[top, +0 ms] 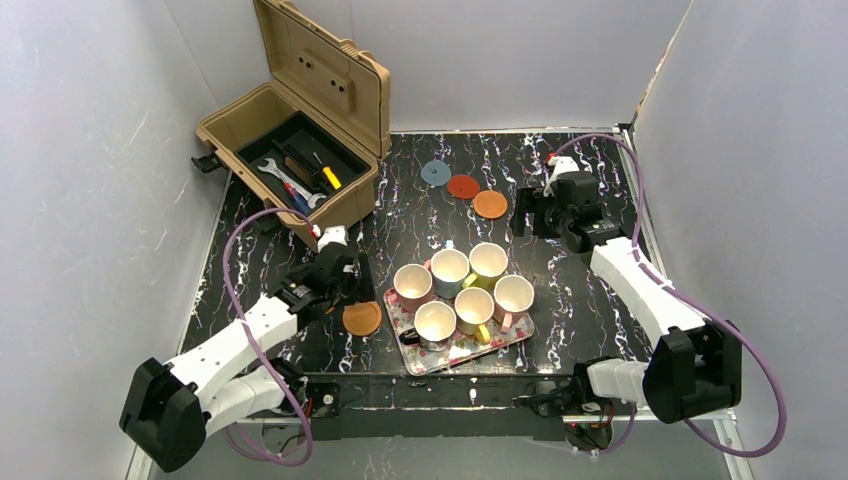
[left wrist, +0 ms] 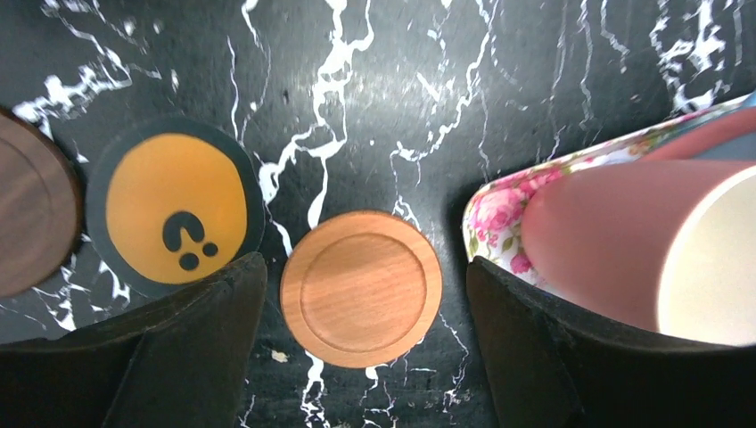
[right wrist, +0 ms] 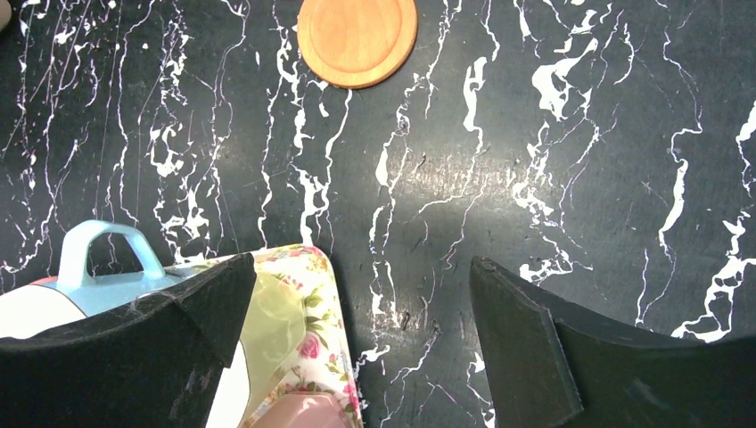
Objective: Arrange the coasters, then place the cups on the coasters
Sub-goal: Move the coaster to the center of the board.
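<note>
Several cups [top: 449, 267] stand together on the floral tray [top: 505, 343]. A wooden orange coaster [left wrist: 361, 287] lies flat on the table between the fingers of my left gripper [left wrist: 364, 263], which is open with a gap on each side. Left of it lie a yellow-orange coaster [left wrist: 175, 217] and a dark brown one [left wrist: 31, 214]. At the back, a blue-grey coaster [top: 435, 173], a red coaster [top: 463, 186] and an orange coaster [top: 489, 204] sit in a row. My right gripper [right wrist: 361, 267] hangs open and empty over the table by the tray's corner [right wrist: 308, 330].
An open tan toolbox [top: 300, 150] with tools stands at the back left. A pink cup [left wrist: 642, 241] on the tray's edge is close to my left gripper's right finger. A blue cup handle [right wrist: 102, 250] shows beside my right gripper's left finger. White walls enclose the table.
</note>
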